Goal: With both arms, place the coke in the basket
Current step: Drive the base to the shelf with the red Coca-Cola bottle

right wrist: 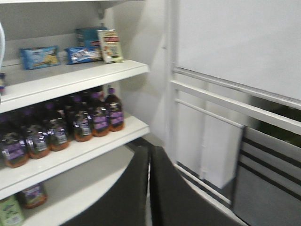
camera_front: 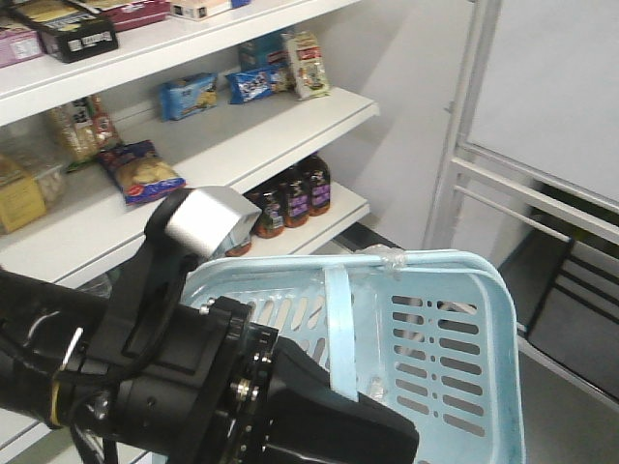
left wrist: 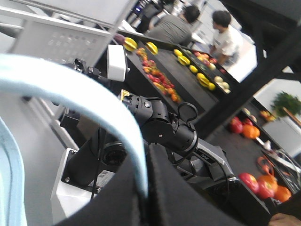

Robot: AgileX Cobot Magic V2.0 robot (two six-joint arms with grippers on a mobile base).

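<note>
The coke, as far as I can judge, is the row of dark bottles [right wrist: 96,117] with purple labels, though the print is too blurred to read. They stand shoulder to shoulder on a shelf [right wrist: 127,131], ahead of the right pincer [right wrist: 149,157] and off to its left, and none of them is in the basket [camera_front: 455,338] yet. That pincer has its fingers drawn almost together with nothing between them, so it would have to spread before going in, or it will simply shove the front bottle into its neighbours and topple a few. The basket hangs under the left pincer [left wrist: 146,165], which is clamped on the thin handle [left wrist: 94,101] alone. That's the part I'd worry about: a hoop that slim can slide or pivot in the grip, and a bottle let go off-centre could set the basket swinging, tip it, or drag the handle free.
</note>
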